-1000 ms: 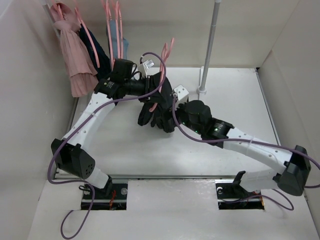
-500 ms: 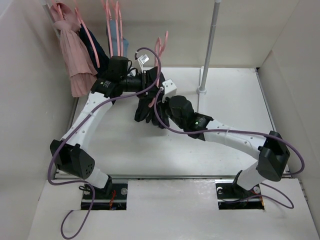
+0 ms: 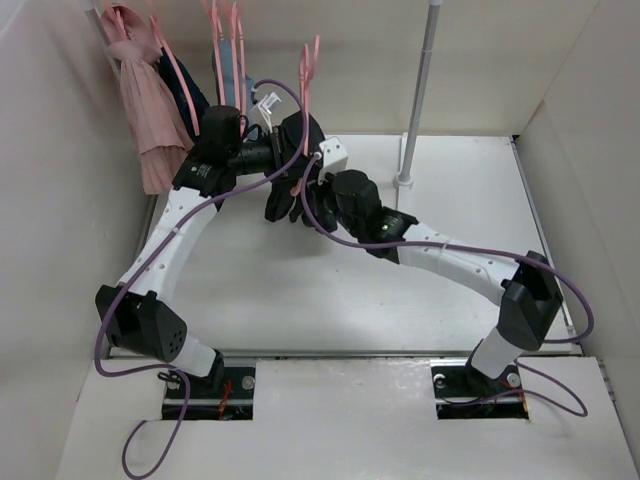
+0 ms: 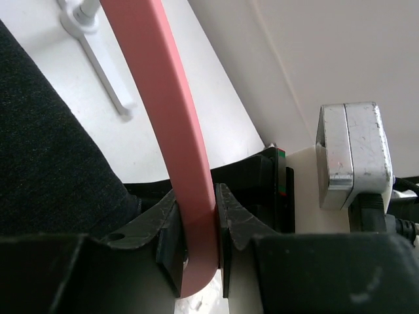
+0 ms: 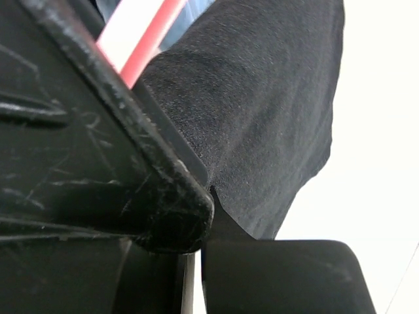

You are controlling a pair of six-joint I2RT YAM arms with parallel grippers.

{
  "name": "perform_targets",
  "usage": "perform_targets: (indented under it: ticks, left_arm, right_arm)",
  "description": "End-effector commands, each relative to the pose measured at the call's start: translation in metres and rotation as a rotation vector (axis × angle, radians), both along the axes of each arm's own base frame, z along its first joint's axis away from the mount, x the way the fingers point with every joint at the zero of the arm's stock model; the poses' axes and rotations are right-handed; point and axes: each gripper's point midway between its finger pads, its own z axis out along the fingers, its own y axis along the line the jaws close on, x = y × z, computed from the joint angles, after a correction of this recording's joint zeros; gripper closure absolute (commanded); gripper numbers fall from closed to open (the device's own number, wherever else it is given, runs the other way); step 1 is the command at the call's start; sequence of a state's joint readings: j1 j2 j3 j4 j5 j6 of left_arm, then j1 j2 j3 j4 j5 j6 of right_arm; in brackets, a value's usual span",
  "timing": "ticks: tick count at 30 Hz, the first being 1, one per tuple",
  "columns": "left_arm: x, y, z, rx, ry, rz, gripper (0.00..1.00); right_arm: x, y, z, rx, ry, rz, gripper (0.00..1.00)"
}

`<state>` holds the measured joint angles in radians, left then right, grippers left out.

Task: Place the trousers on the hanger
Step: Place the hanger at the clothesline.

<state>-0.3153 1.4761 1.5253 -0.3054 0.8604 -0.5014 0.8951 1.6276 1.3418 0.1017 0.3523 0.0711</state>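
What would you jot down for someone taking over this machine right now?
Left gripper: shut on the hanger, holding it up with the hook upward.
Right gripper: shut on the trousers.
Trousers: bunched, dangling at the hanger between both grippers, above the table.
Done: both things are off the table and brought together.
Left: I can't tell whether the trousers sit properly over the bar. Check, even them out, then let go.

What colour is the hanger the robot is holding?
Pink. The hanger shows best in the left wrist view.
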Motion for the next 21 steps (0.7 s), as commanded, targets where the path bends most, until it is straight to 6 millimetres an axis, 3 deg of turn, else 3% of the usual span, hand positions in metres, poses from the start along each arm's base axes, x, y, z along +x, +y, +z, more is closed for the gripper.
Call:
perform_targets:
  ticks: [1,7,12,16,18,19,20,21]
  left_arm:
    - [-0.069,-0.016,0.048,-0.11,-0.123,-0.267,1.0]
    - [-0.067,-0.016,0.049,-0.117,-0.132,-0.266,1.0]
    - [-0.071,-0.017,0.059,-0.142,-0.145,-0.29,1.0]
    - [-0.07,-0.019,0.058,-0.147,-0.135,-0.298,1.0]
    - [-0.07,-0.019,0.058,-0.147,-0.135,-0.298,1.0]
    - [-0.07,-0.019,0.058,-0.147,-0.135,-0.298,1.0]
    - [-0.07,-0.019,0.058,-0.147,-0.135,-0.298,1.0]
    - [-0.07,-0.019,0.058,-0.147,-0.135,-0.298,1.0]
  right_arm:
    - [0.037,-0.013,0.104,0.253,-0.19,-0.084,1.0]
    - [0.036,-0.027,0.148,0.347,-0.275,-0.093,1.0]
    - [0.044,-0.027,0.149,0.357,-0.287,-0.103,1.0]
    - [0.063,-0.036,0.149,0.428,-0.282,-0.147,1.0]
    - [0.07,-0.039,0.166,0.485,-0.289,-0.128,1.0]
    - [0.073,-0.034,0.16,0.479,-0.284,-0.116,1.0]
    - [0.075,-0.039,0.172,0.504,-0.3,-0.123,1.0]
    - [0.077,-0.035,0.173,0.504,-0.301,-0.113,1.0]
